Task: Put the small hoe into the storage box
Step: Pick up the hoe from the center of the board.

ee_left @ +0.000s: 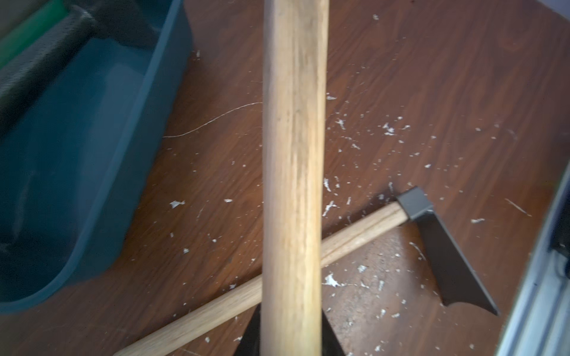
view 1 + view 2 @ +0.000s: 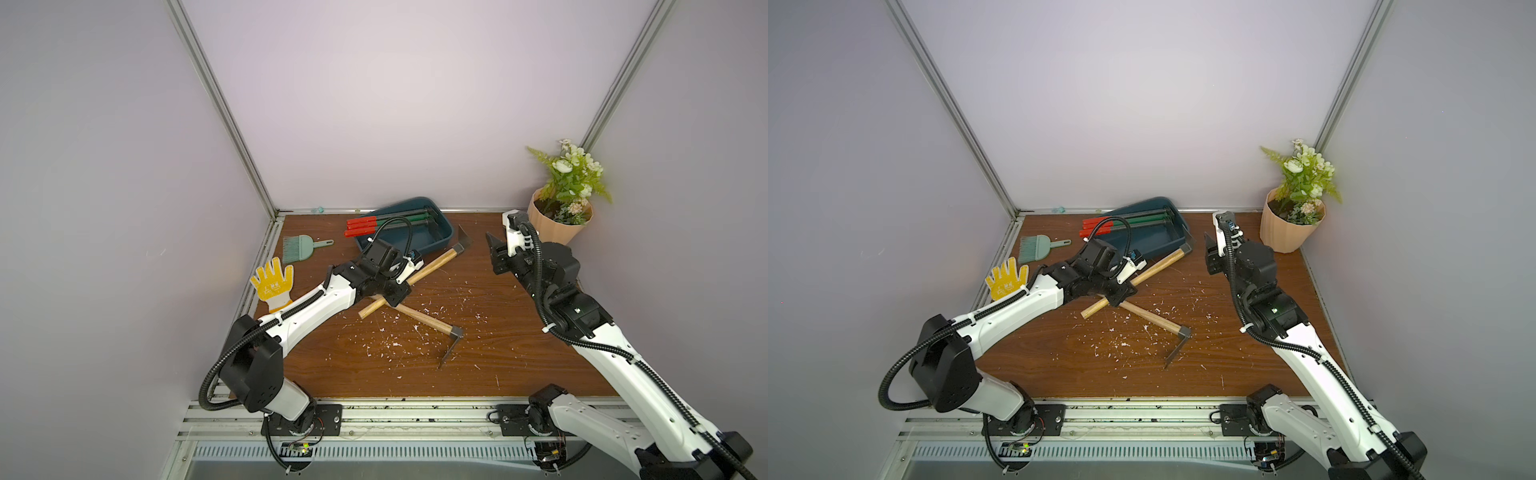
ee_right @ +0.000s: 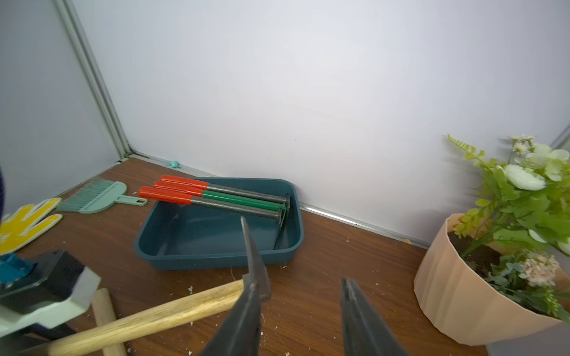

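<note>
Starting nearest us, a second hoe lies flat on the table, its handle passing beneath the left gripper's fingers. We take it for a bystander, merely crossed under the tool we want.

Over that crossing the left gripper is clamped on the wooden handle of the small hoe, nearer its butt than its head. The long end therefore reaches out beyond the fingertips toward the box. We judge this grip lets the arm swing the head over the rim. Whether the head already hangs clear of the table we cannot quite tell.

Farther out, the right gripper has its fingers parted with nothing between them. The hoe's dark blade stands just beside one finger, so the left arm alone carries the tool.

Just beyond that blade sits the storage box. Red-handled tools lie along its far side, leaving the near side free for the hoe.
</note>
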You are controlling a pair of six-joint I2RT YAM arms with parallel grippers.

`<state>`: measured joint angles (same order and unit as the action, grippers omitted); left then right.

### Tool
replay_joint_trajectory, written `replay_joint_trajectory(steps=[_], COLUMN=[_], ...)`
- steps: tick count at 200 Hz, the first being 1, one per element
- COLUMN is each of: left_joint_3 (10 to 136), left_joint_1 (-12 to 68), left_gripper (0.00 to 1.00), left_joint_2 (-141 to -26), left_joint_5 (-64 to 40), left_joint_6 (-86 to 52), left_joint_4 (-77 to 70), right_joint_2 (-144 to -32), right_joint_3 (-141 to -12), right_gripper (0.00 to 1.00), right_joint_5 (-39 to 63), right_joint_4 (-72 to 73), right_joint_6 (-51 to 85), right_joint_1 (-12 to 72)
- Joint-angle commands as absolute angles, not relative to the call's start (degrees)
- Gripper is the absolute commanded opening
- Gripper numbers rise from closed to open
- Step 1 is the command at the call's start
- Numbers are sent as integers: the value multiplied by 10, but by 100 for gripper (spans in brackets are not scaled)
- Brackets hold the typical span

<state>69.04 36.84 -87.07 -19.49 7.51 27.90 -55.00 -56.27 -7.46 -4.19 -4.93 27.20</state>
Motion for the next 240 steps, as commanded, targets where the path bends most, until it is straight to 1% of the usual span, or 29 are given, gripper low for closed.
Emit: replay_joint_trajectory(steps=[1, 32, 99, 154, 175, 198, 234, 237, 240], left_joint_3=[735, 736, 737, 733, 722, 711, 708, 708, 708], left_joint_1=[363, 362, 362, 361, 361, 361, 361, 361, 361], left_gripper=[0, 0, 0, 0, 0, 0, 0, 1, 5], left_joint_2=[-859, -839, -836, -822, -823, -825, -837, -837, -837], left_joint_5=[-292, -298, -312, -320, -320, -346, -325, -320, -313], left_joint_6=[96, 104, 102, 104, 105, 103, 104, 102, 99], left_joint_4=[288, 303, 301, 301, 293, 285, 281, 278, 275], right_joint_2=[-548, -548, -590, -625, -624, -621, -622, -622, -623], right_joint_3=[-534, -527, -539, -541, -543, -541, -548, -549, -550], right_gripper=[44, 43, 43, 41, 35, 29, 13, 11, 10], right_joint_5=[-1, 16, 32, 17, 22, 18, 31, 31, 32], right_joint_4=[26, 32, 44, 67, 78, 85, 84, 83, 83], right_joint_6=[-66, -72, -65, -65, -59, -57, -48, -47, -47], right_joint_1=[263, 244, 242, 241, 241, 241, 241, 241, 241])
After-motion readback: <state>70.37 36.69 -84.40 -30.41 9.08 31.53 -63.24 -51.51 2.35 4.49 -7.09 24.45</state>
